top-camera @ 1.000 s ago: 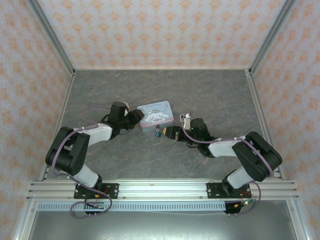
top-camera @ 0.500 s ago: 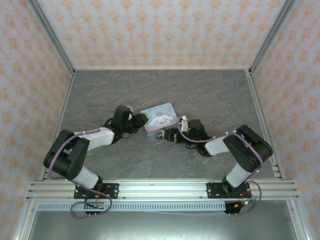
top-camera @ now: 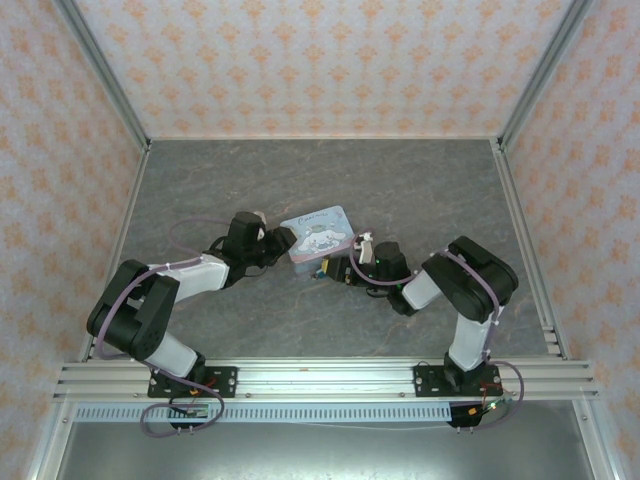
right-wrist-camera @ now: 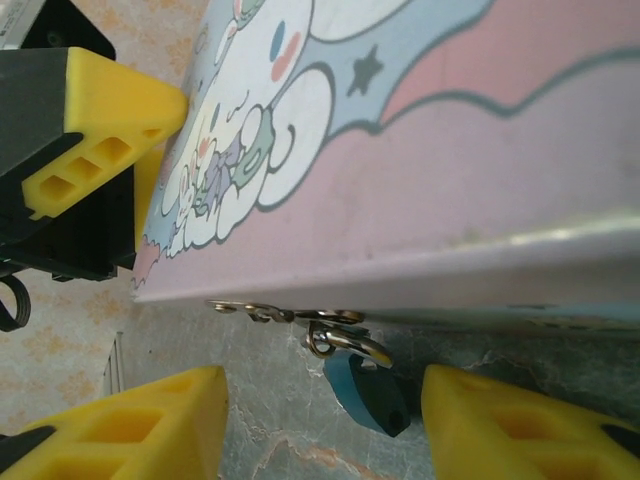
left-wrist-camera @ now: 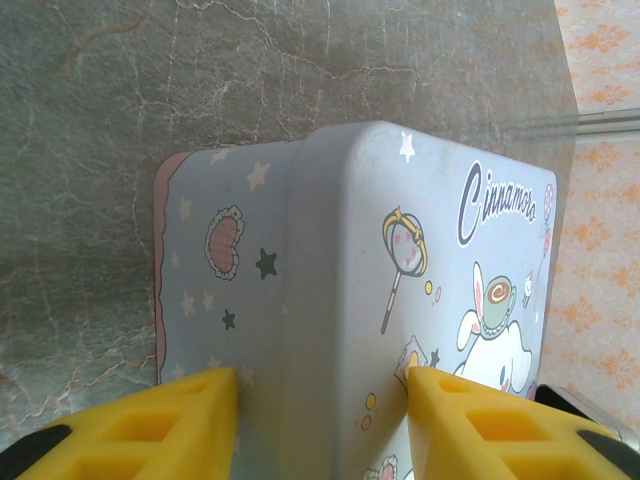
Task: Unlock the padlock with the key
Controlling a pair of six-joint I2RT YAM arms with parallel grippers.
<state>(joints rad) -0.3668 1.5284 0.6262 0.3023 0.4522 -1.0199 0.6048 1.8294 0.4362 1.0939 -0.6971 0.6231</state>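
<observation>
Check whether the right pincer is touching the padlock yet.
Apart. Right wrist view: padlock hangs under the tin between the fingers of the open right pincer, bare table showing on both sides.

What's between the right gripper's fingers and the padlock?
Only bare grey table, in the right wrist view; the padlock hangs off the tin inside the open right gripper.

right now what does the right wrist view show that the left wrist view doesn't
Right wrist view: the padlock hanging from the latch of the tin, untouched between the fingers of the open right gripper. Left wrist view: the tin's lettered corner, clamped by the left gripper. Both: the tin's cartoon lid and the grey table.
</observation>
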